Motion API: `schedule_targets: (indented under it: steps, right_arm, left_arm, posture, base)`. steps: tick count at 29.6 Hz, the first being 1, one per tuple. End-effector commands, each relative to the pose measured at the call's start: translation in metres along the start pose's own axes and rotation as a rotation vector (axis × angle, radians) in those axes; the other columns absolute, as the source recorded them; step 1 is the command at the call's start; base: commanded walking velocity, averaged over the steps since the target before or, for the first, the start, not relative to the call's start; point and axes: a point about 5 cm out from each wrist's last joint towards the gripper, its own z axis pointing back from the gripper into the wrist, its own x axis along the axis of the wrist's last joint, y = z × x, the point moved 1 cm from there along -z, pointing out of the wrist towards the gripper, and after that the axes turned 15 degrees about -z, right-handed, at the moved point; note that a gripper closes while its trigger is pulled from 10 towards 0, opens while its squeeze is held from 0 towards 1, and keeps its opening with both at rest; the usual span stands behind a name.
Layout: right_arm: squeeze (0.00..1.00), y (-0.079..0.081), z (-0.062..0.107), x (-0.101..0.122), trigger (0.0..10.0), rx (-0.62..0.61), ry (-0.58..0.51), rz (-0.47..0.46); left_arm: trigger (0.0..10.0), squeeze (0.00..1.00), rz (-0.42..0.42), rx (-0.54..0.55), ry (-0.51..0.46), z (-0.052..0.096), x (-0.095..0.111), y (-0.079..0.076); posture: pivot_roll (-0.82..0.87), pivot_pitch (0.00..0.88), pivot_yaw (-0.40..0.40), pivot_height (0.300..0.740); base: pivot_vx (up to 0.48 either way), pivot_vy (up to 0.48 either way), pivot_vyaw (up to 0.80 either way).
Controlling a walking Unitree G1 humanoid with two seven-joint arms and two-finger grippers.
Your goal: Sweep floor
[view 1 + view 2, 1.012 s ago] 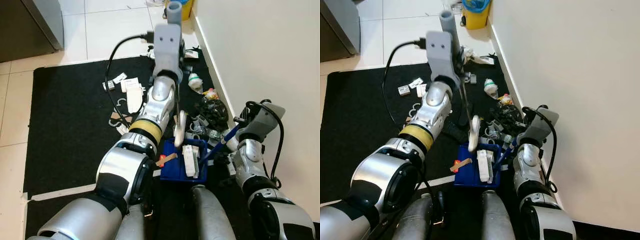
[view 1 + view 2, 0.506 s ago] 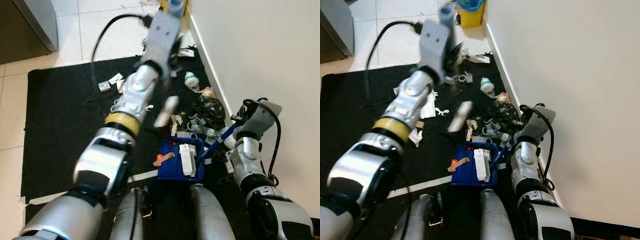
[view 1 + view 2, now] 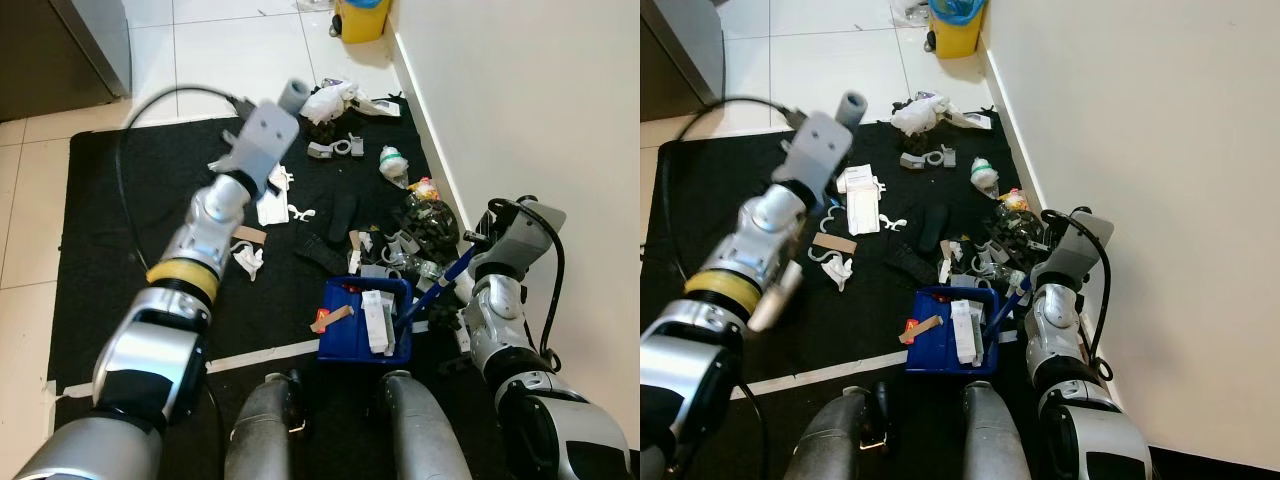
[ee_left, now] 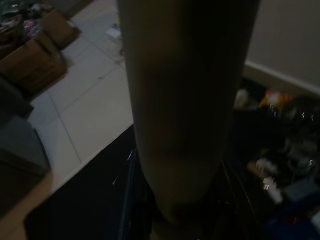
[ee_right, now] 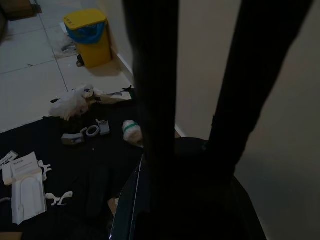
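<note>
While litter lies scattered on one black mat, one blue dustpan sits by the robot's legs, left arm stretched over the mat, left tool unreadable, right tool holding the dustpan's handle beside the wall.

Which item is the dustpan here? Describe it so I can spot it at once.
Start at the cream wall on the robot's right, then drop to the near edge of the black floor mat. The blue plastic dustpan sits there: the only bright blue item on the mat, holding white scraps.
</note>
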Motion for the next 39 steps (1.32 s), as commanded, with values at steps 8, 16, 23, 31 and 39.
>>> schedule_targets:
  steps: [8, 16, 23, 31, 39]
  right_arm:
    - [0.00, -0.013, 0.017, -0.024, 10.0, -0.039, 0.095, 0.008]
    - [0.00, -0.013, 0.022, -0.029, 10.0, -0.037, 0.102, 0.012]
    - [0.00, -0.004, 0.028, -0.034, 10.0, 0.010, 0.110, 0.031]
    - [0.00, 0.011, 0.040, -0.051, 10.0, 0.058, 0.170, 0.055]
    - [0.00, 0.016, 0.041, -0.054, 10.0, 0.053, 0.184, 0.071]
  left_arm:
    - [10.0, 0.00, 0.189, 0.022, 0.021, -0.002, 0.011, -0.057]
    - [10.0, 0.00, 0.318, -0.002, -0.024, -0.012, 0.058, -0.099]
    - [10.0, 0.00, 0.385, 0.030, -0.033, -0.015, 0.074, -0.104]
    - [10.0, 0.00, 0.515, 0.166, -0.020, -0.022, 0.083, -0.082]
    - [10.0, 0.00, 0.614, 0.218, -0.032, -0.027, 0.097, -0.073]
  posture:
    - [-0.03, 0.280, -0.029, 0.740]
    - [-0.05, 0.288, -0.010, 0.740]
    - [-0.06, 0.289, 0.001, 0.740]
    - [-0.06, 0.285, -0.014, 0.740]
    - [-0.06, 0.284, -0.017, 0.740]
  base:
    - [0.000, 0.000, 0.00]
    - [0.000, 0.000, 0.00]
    - [0.000, 0.000, 0.00]
    - [0.000, 0.000, 0.00]
    - [0.000, 0.000, 0.00]
